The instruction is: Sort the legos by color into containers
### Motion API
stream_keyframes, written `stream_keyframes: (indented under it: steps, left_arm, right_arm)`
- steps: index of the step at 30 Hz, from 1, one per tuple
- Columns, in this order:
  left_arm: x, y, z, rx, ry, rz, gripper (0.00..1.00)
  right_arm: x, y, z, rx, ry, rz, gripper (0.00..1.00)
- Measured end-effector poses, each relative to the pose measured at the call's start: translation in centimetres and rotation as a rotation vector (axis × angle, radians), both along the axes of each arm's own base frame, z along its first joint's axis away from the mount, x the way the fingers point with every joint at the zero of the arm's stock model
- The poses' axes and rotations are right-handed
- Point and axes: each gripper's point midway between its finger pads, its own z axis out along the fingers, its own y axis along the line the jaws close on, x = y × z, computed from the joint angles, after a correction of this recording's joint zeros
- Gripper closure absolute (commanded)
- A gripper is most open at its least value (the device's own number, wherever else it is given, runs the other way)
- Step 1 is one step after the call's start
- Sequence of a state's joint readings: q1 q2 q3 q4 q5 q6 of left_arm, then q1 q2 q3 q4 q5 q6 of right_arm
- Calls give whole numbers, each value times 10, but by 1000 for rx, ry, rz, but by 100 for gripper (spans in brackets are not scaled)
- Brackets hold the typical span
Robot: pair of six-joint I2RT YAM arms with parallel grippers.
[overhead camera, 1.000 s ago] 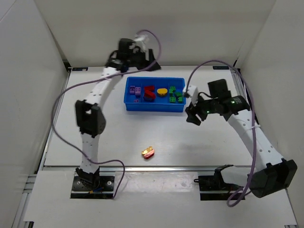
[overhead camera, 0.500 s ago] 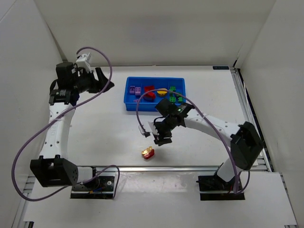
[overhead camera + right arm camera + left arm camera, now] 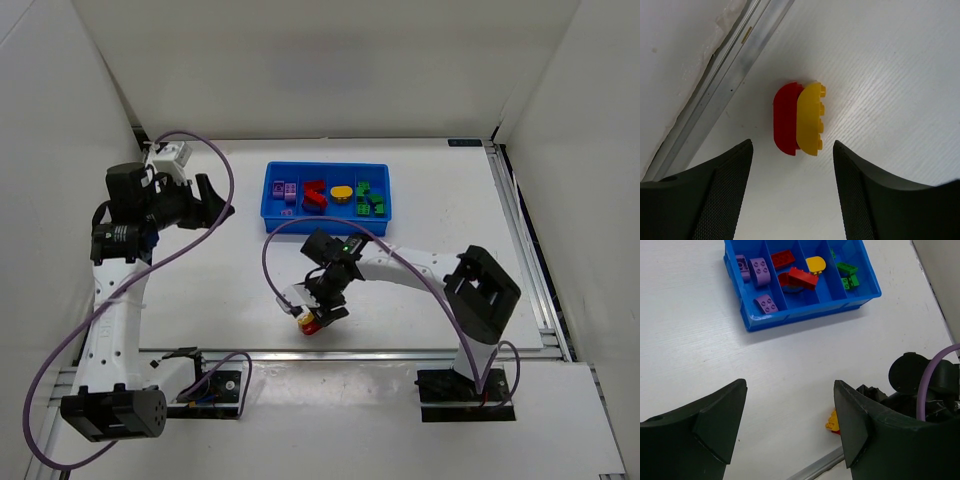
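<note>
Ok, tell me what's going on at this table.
The right gripper is open over a loose red lego and a loose yellow lego. They lie touching each other near the front edge of the table, not yet grasped. The left gripper is open and empty, off to the left. The blue tray already holds purple legos, red legos, a yellow oval and green legos, grouped by colour.
</note>
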State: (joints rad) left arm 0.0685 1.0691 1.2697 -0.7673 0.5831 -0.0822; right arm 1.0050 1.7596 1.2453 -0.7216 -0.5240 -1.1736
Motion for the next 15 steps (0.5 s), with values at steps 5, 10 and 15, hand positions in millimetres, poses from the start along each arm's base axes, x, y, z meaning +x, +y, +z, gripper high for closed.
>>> stream_keyframes:
  steps: [5, 10, 15]
  left_arm:
    - [-5, 3, -12, 15, 39, 8, 19]
    - [-6, 5, -17, 26, 55, 14, 19]
    - [-4, 6, -19, 33, 63, 20, 19]
  right_arm:
    - [-3, 4, -10, -15, 14, -3, 30]
    - [-3, 6, -21, -33, 27, -7, 31]
    - [-7, 1, -37, -71, 53, -19, 32]
